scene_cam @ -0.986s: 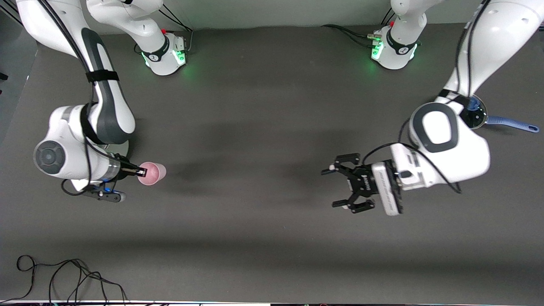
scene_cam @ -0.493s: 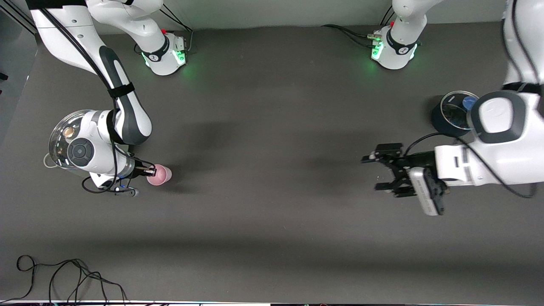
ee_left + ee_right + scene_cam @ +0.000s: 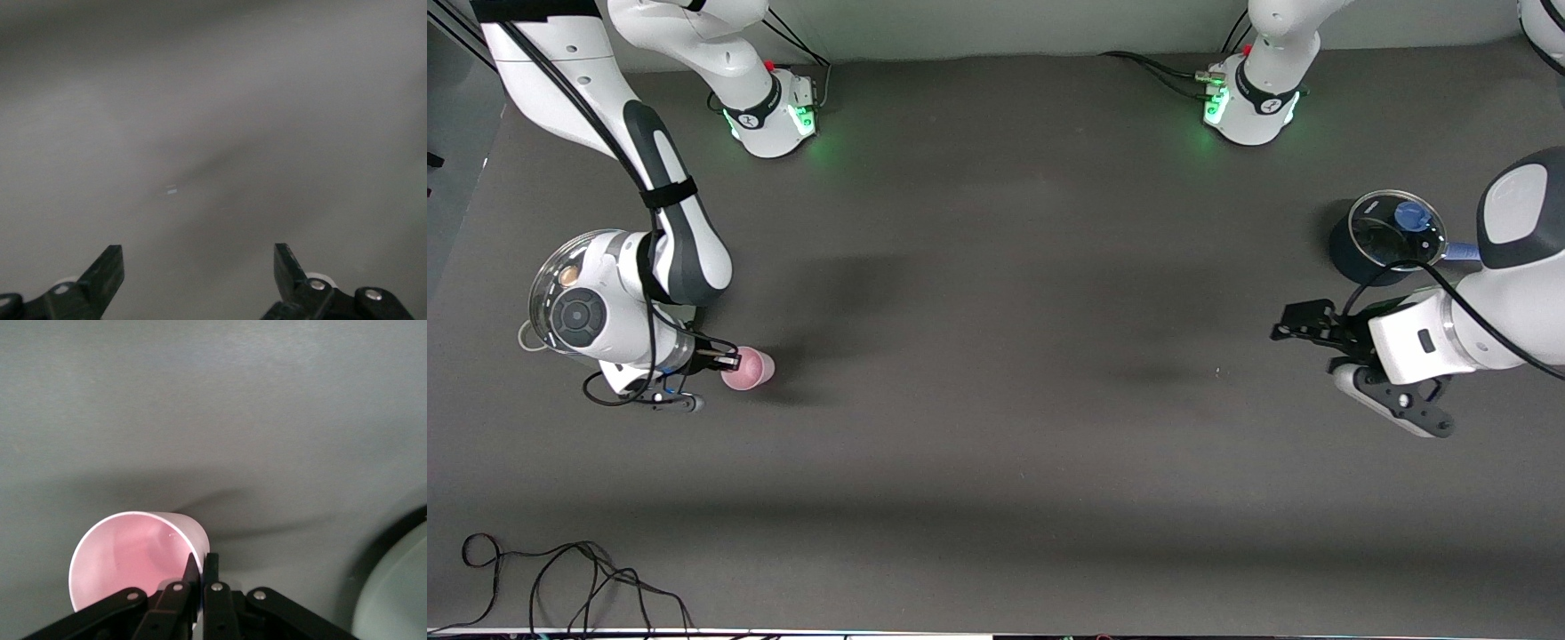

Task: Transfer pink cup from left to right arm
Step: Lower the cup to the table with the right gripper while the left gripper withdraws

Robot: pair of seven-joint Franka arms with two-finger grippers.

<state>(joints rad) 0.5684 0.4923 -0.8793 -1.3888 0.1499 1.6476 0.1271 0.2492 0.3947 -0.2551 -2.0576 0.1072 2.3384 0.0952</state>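
pink cup [image 3: 748, 368] hangs by its thin rim in the clenched right gripper [image 3: 727, 361], over the table's right-arm end. it could slip. left gripper [image 3: 1303, 324] gapes, holding nothing.

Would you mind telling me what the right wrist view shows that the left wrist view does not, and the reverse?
Only the right wrist view shows the pink cup, the right end effector shut on its rim, and, at the picture's edge, part of a pale green round thing. Only the left wrist view shows the left end effector, its fingers spread open with nothing between them. Both share the bare dark table.
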